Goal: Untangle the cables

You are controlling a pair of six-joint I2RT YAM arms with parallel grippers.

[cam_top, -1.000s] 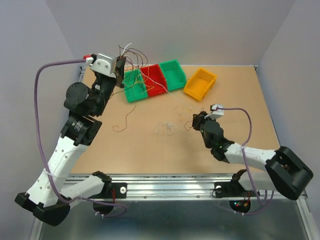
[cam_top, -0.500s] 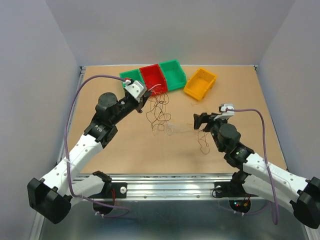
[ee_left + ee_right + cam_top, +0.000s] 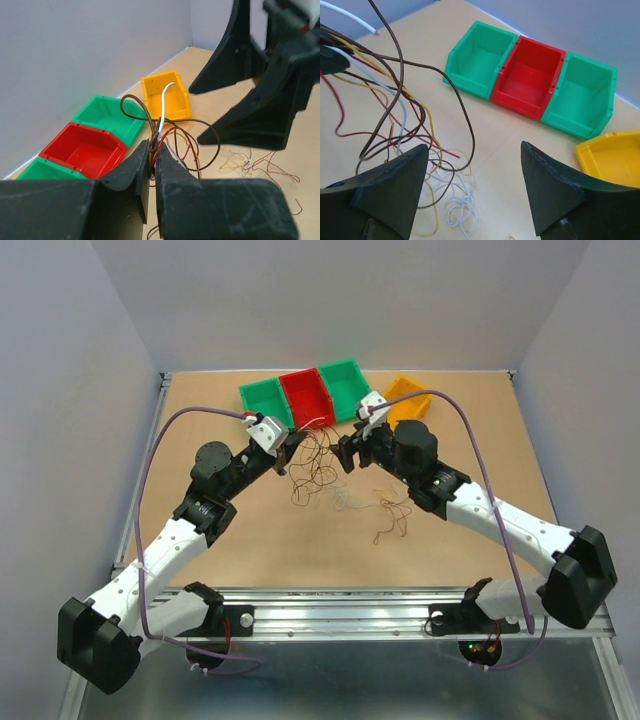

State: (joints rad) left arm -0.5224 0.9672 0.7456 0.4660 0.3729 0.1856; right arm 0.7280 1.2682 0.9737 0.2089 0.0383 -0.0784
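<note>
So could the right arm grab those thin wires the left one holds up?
Probably yes: the right gripper is open and faces the cables pinched in the left gripper, with nothing between them.

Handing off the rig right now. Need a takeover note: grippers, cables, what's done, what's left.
Left gripper: shut on the cables; the tangle hangs from its fingers.
Right gripper: open, holding nothing, close beside the tangle.
Done: a few red, white and yellow wires lie apart on the table.
Left: most strands are looped together in the bundle; likely next step is to pull them out one at a time with the right gripper.
</note>
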